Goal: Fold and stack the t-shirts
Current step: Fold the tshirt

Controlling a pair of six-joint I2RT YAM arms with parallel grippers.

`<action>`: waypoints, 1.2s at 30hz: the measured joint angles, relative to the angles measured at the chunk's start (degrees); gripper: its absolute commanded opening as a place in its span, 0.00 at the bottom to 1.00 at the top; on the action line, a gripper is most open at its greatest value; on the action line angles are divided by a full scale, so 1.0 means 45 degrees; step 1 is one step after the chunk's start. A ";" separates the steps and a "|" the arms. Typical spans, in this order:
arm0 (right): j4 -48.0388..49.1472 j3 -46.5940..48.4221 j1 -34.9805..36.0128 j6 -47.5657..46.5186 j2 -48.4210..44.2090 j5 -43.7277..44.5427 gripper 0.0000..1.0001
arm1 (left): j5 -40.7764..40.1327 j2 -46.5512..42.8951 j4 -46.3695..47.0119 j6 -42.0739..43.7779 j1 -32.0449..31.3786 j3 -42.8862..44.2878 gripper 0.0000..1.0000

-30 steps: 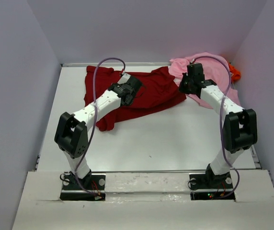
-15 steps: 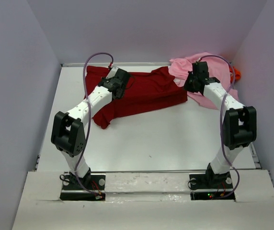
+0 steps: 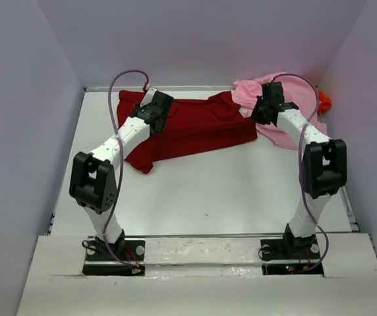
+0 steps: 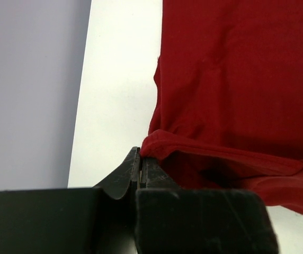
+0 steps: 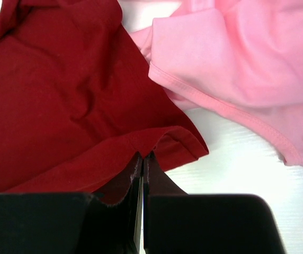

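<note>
Left jaws: my left gripper (image 4: 140, 160) is closed, pinching a rolled hem of the dark red t-shirt (image 3: 205, 128) at its far-left end.
Right jaws: my right gripper (image 5: 142, 156) is closed too, nipping the hem at the same shirt's right end.
Shirts: the dark red one lies stretched between my 2 grippers across the far part of the table (image 3: 241, 191). The light pink t-shirt (image 3: 292, 89) is bunched in the far-right corner, just beside my right pinch. Only a scrap of the orange t-shirt (image 3: 323, 101) shows behind it.
Risk 1: both holds take only a thin edge at my fingertips, so a hard pull apart could slip the cloth out.
Risk 2: the pink hem lies close to my right fingers, so any sweep that way could drag it along.
Risk 3: the near-left flap looks doubled over, and folding now would likely lock that crease in.
Change over 1 second: my left gripper has moved a little toward the far-left corner, my right has eased back, and the red cloth lies flatter and wider.
</note>
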 measured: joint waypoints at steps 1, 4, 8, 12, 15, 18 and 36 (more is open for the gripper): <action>-0.0015 0.0121 0.0000 0.0000 0.0107 0.0000 0.00 | 0.0005 0.0136 0.0131 0.0024 0.0063 0.0005 0.00; -0.0102 0.0665 0.0000 0.0000 0.0544 0.0005 0.00 | 0.0039 0.0559 0.0301 0.0092 0.0209 0.0029 0.00; -0.0228 0.1603 0.0000 -0.0005 0.1341 -0.0005 0.00 | 0.0160 0.1205 0.0408 0.0199 0.0393 0.0296 0.00; -0.0296 0.2545 0.0000 -0.0005 0.2244 -0.0034 0.00 | 0.0204 0.1729 0.0559 0.0335 0.0597 0.0937 0.00; -0.0452 0.3191 0.0000 -0.0010 0.2880 -0.0049 0.00 | 0.0199 0.2098 0.0738 0.0403 0.0729 0.1316 0.00; -0.0549 0.3721 0.0000 -0.0039 0.3541 -0.0058 0.00 | 0.0209 0.2618 0.0816 0.0476 0.0855 0.1676 0.00; -0.0602 0.5187 -0.0005 -0.0219 0.5965 -0.0355 0.56 | 0.0223 0.4843 0.0942 0.0384 0.1496 0.2244 0.75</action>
